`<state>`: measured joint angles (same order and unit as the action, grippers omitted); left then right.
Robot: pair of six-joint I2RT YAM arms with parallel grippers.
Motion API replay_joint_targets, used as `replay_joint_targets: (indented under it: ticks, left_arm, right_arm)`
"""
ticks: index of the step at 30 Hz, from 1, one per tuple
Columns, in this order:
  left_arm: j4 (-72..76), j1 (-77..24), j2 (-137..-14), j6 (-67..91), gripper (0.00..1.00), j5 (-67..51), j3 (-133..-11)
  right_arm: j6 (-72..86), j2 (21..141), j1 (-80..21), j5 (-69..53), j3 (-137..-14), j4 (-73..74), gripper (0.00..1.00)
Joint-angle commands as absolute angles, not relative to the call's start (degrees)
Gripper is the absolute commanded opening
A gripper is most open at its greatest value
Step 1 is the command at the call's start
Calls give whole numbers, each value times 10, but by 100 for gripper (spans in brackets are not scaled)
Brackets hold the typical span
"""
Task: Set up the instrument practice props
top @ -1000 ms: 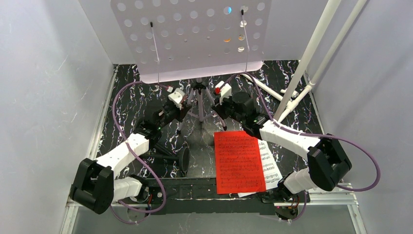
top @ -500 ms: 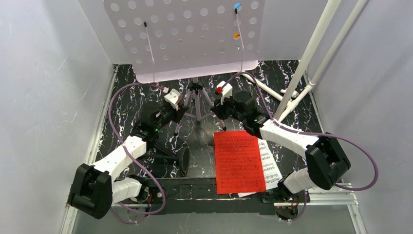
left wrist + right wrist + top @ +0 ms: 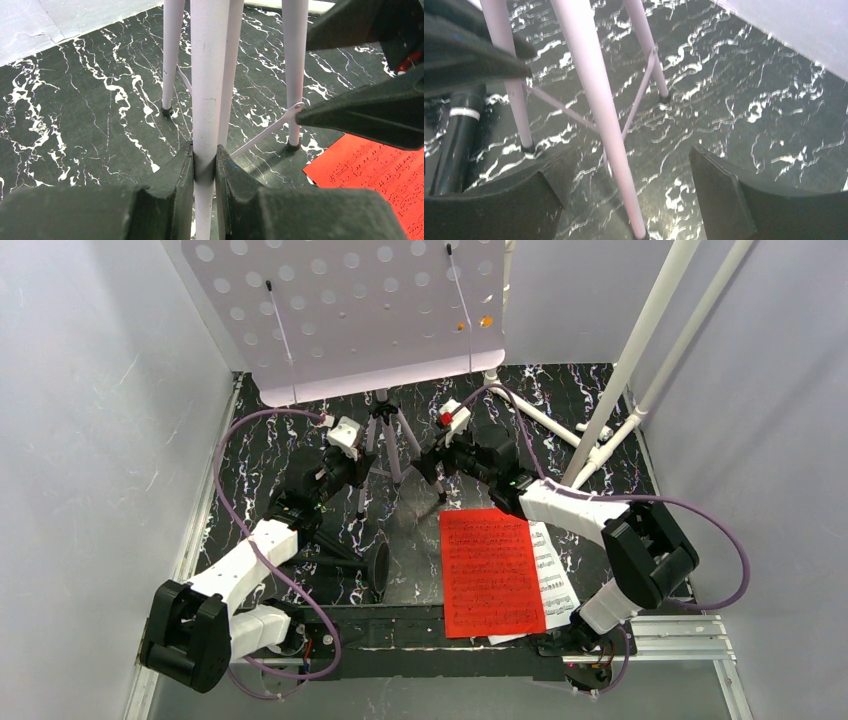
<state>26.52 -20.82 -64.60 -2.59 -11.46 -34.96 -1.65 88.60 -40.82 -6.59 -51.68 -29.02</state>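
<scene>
Tripod legs (image 3: 206, 75) crowd the middle, white pipe frame (image 3: 631, 355) bars the right rear; left rear floor (image 3: 265, 445) lies open.

Marbled table (image 3: 410, 525); red page (image 3: 492, 572), clarinet (image 3: 345, 562), music stand (image 3: 350, 320)

Brightly and evenly lit from overhead in the top view, with only faint shadow beneath the music stand (image 3: 370, 350) on the bench (image 3: 412, 550) and a dull grey sheen at its centre. Slightly washed out on the pale walls (image 3: 90, 440). Crisp in the left wrist view on the stand, softer and dark on the near left fingers (image 3: 167, 195). Smeared by motion blur throughout the right wrist view, streaking the bench's white veining and leaving the right fingers (image 3: 734, 200) dim and hazy.
</scene>
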Motion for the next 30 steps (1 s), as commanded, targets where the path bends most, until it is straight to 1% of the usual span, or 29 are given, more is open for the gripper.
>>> replay_joint_targets:
  ticks: [1,3,8,10,13,14,15,16,17,18,20,21,23,24,27,30]
  left_arm:
    - [211,-213,-646,-36,0,-72,-332]
    - [210,-215,-645,-39,0,-71,-332]
    - [210,-218,-643,-43,0,-70,-332]
    - [210,-218,-642,-44,0,-73,-332]
    - [210,-218,-639,-41,0,-92,-333]
    - [210,-218,-638,-37,0,-98,-333]
    - [210,-219,-637,-32,0,-102,-335]
    - [211,-218,-636,-27,0,-109,-335]
    - [210,-218,-635,-22,0,-119,-336]
    - [211,-218,-635,-15,1,-130,-339]
    - [212,-218,-638,12,30,-134,-346]
    - [213,-218,-643,23,42,-143,-354]
    - [217,-218,-658,48,53,-161,-370]
    - [222,-218,-665,57,56,-165,-378]
    - [243,-218,-682,81,60,-162,-395]
    - [281,-217,-697,107,60,-150,-398]
  right_arm:
    - [-9,908,-411,-77,-581,-370,91]
    - [-5,928,-413,-73,-609,-356,89]
    - [-17,958,-417,-104,-658,-338,58]
    - [-30,965,-421,-109,-667,-329,48]
    - [-45,966,-423,-114,-661,-329,43]
    - [-53,966,-423,-117,-656,-330,38]
    - [-60,966,-423,-119,-652,-331,27]
    - [-73,965,-423,-119,-647,-331,13]
    - [-85,963,-423,-118,-639,-334,1]
    - [-97,961,-423,-112,-628,-337,1]
    - [-115,959,-423,-111,-618,-339,1]
    - [-124,958,-423,-116,-619,-332,1]
    - [-129,960,-423,-128,-623,-318,1]
    - [-129,961,-423,-133,-624,-317,1]
    - [-124,961,-423,-138,-622,-319,1]
    - [-118,965,-422,-143,-620,-322,1]
